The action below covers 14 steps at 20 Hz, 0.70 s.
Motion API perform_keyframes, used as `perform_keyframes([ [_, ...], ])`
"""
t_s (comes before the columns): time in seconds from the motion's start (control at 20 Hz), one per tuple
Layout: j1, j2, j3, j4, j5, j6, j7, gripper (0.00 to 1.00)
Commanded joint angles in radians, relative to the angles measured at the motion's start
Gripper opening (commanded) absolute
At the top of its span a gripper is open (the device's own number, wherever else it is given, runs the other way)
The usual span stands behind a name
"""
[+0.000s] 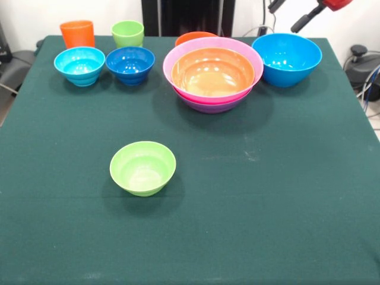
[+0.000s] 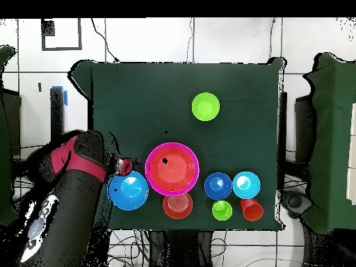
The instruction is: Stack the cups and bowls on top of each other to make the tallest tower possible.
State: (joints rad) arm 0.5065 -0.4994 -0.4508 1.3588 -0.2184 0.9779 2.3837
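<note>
Blue big bowl (image 1: 287,58) just below the claw (image 2: 124,165) | claw state: cannot tell

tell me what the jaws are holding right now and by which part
Cannot be told: the gripper sits beside the big blue bowl, its jaws not clearly visible; no bowl or cup appears lifted.

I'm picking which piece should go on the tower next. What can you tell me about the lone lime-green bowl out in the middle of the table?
The lime-green bowl is a small, round, glossy bowl that looks like plastic, with faint stepped rings on its wall and a narrower base. It stands upright, mouth up, and appears empty. It sits alone on the green tablecloth, well apart from the other bowls and cups lined up on the robot's side. Nothing touches it but the cloth beneath.
</note>
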Motion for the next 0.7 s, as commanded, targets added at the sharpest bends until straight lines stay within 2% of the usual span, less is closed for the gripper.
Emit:
perform_keyframes([
  [0.05, 0.005, 0.052, 0.047, -0.089, 0.017, 0.115, 0.129, 1.00],
  [0.45, -0.034, 0.065, 0.078, -0.079, 0.040, 0.073, 0.100, 1.00],
  [0.7, -0.059, 0.055, 0.090, -0.079, 0.042, 0.086, 0.052, 1.00],
])
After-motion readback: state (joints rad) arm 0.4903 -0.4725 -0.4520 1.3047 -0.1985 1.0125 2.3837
